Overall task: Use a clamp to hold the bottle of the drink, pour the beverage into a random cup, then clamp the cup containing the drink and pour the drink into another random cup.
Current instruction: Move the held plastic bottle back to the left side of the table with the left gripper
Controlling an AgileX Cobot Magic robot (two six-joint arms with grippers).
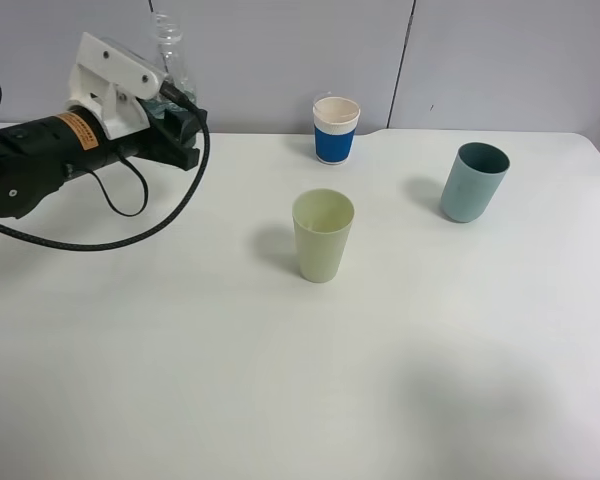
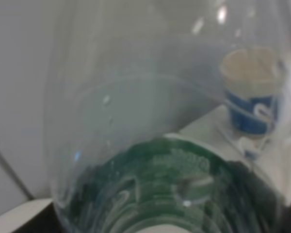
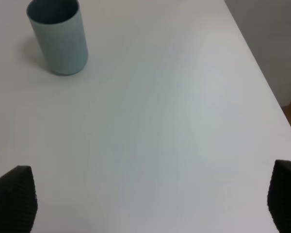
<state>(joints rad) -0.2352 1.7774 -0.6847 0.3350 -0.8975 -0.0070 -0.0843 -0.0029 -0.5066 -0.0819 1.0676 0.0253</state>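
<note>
Left jaws grip bottle [image 1: 170,45] at table's [image 1: 180,380] far edge.

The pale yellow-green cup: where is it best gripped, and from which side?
Probably the middle wall, coming level from the right. The pale yellow-green cup stands upright and widens upward, so it should not slip down through jaws; the right gripper is open.

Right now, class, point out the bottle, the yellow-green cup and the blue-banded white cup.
bottle [image 1: 170,50], exterior high view, on its clear shoulder.
yellow-green cup [image 1: 323,252], exterior high view, on its outer wall.
blue-banded white cup [image 1: 335,146], exterior high view, on the blue band.
</note>
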